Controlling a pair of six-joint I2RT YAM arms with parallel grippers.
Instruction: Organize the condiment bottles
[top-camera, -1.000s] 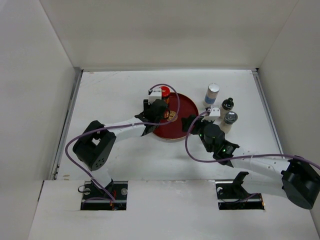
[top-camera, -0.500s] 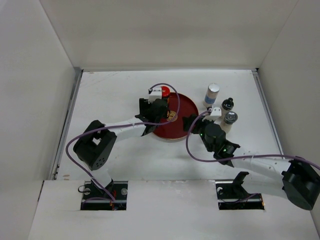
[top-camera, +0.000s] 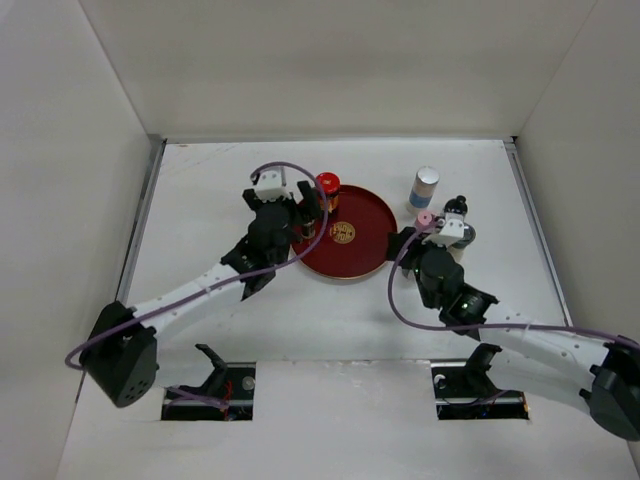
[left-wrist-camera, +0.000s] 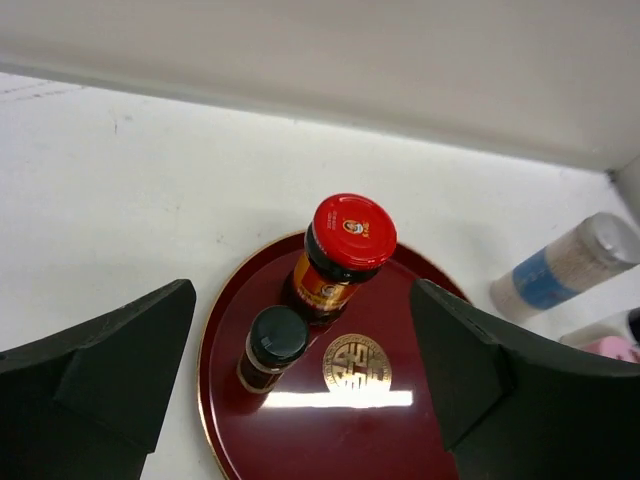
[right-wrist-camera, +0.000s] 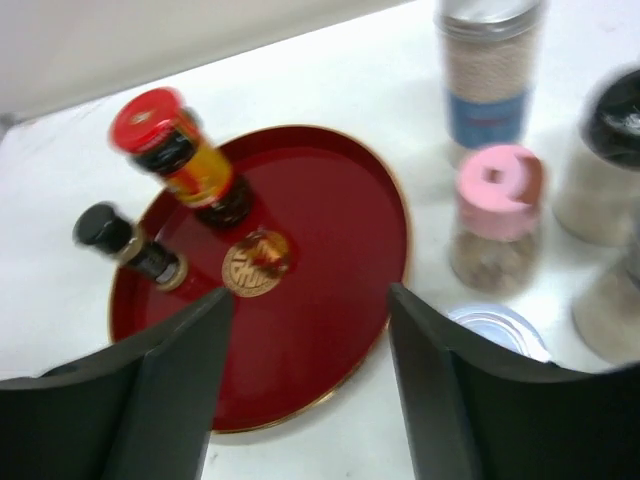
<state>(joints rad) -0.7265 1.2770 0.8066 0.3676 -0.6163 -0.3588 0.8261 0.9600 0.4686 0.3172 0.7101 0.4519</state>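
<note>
My right gripper (right-wrist-camera: 310, 293) sits at the bottom of the view, dark fingers (right-wrist-camera: 160, 390) spread wide. Beyond them lies a round dark-red tray (right-wrist-camera: 320, 230) with a gold emblem (right-wrist-camera: 257, 262). A red-capped jar (right-wrist-camera: 185, 165) and a small black-capped bottle (right-wrist-camera: 130, 245) stand on it. Just right of the tray stand a pink-capped shaker (right-wrist-camera: 495, 215) and a tall blue-banded bottle (right-wrist-camera: 490, 80).

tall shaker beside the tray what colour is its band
Blue, on the tall shaker, below a silver-grey cap; the right wrist view shows it best.
</note>
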